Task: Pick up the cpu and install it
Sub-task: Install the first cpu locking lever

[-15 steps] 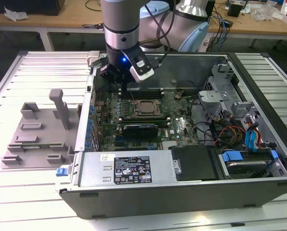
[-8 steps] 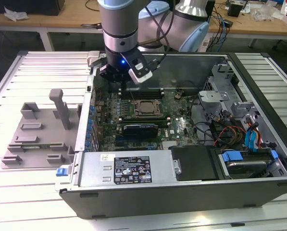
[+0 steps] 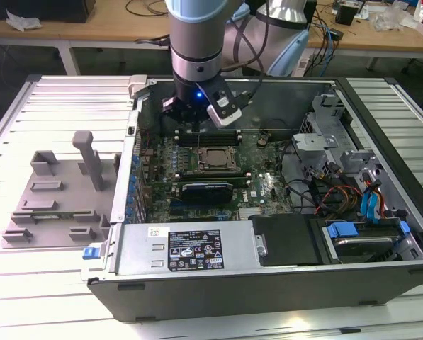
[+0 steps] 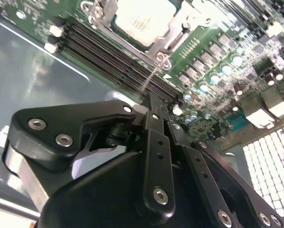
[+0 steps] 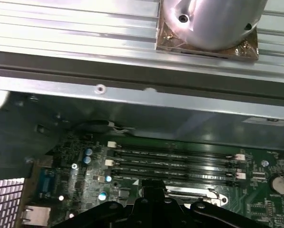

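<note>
Robot gripper (image 3: 197,117) hovers inside an open computer case (image 3: 218,248)
The cpu (image 4: 142,19) sits in the motherboard socket, just beyond the closed, empty jaws; descending carelessly risks striking memory slots (image 5: 172,164) alongside

The exterior view looks steeply down from the near side over the open computer case (image 3: 268,234) on the bench (image 3: 48,283), taking in the whole motherboard (image 3: 218,177). The second wrist view sits behind the gripper (image 4: 156,107), peering close along its black links at the memory slots (image 4: 118,59). The first wrist view, low over the board, faces the far case wall (image 5: 132,99); both wrist views share those slots.
</note>
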`<state>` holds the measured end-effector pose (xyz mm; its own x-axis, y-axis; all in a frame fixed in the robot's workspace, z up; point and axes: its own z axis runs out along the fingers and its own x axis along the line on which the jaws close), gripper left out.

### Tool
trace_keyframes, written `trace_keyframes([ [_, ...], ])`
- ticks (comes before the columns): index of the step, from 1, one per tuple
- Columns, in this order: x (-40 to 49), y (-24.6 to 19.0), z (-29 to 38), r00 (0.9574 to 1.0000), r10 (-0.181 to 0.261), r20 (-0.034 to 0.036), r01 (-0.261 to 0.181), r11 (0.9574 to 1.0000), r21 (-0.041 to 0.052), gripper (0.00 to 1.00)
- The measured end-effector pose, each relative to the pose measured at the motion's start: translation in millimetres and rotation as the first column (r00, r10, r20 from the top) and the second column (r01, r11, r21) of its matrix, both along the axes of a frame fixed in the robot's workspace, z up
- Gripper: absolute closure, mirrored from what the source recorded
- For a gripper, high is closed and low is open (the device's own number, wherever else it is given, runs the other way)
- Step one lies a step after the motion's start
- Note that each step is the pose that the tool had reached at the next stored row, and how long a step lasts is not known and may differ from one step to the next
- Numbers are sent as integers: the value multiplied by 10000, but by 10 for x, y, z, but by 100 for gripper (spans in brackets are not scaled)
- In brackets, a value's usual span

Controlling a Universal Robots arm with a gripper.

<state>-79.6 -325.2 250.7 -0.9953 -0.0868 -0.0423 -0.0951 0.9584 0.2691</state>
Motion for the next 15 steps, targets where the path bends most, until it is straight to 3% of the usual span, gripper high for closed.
trace_keyframes([
  [4, 20, -1, -1, 10000, -12, 0, 12, 10000, 0, 89],
  [6, 21, -1, -14, 10000, -12, 40, 12, 10000, 2, 89],
  [8, 21, -2, -47, 9999, -87, 126, 87, 10000, -3, 89],
  [11, 26, -2, -64, 9993, -360, 129, 362, 9993, -114, 89],
  [15, 104, -2, -104, 9983, -563, 130, 564, 9983, -115, 89],
])
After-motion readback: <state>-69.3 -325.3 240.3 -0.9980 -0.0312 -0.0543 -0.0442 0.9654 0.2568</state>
